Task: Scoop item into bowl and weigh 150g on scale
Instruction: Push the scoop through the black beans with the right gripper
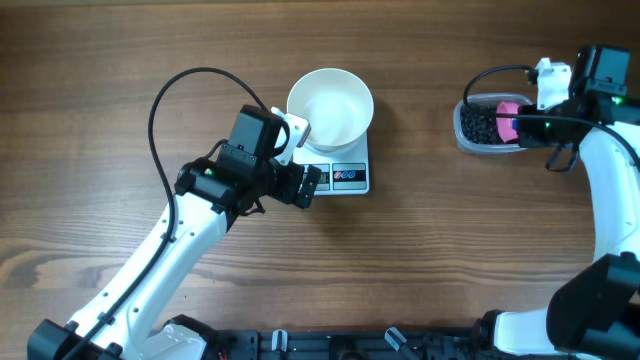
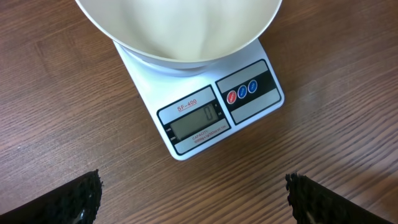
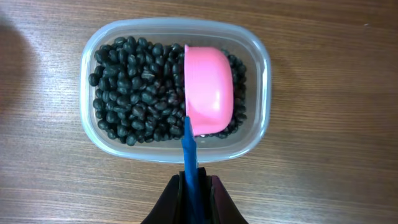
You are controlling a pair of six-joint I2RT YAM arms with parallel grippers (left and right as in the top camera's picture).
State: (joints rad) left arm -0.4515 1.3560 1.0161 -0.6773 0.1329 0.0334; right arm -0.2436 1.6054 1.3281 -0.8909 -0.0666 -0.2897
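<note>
Bowl: one, white, round (image 1: 330,108), upper centre of the overhead view, sitting on the scale.
Scale: one, flat and white (image 1: 345,177), its display edge sticking out below the bowl; the display reads zero, with three round buttons beside it.
Tub: one, clear plastic (image 3: 261,68), upper right of the overhead view, well apart from the scale.
Beans: too many to count, small and black (image 3: 134,81), one loose heap inside the tub.
Scoop: one, pink cup with a blue handle (image 3: 208,90), the cup resting among the beans at the right of the tub.
Left gripper: (image 1: 308,185) fingers spread wide, grasping nothing, near the scale's display edge and not touching it.
Right gripper: (image 3: 198,186) clenched on the scoop's blue handle, above the tub's rim.
</note>
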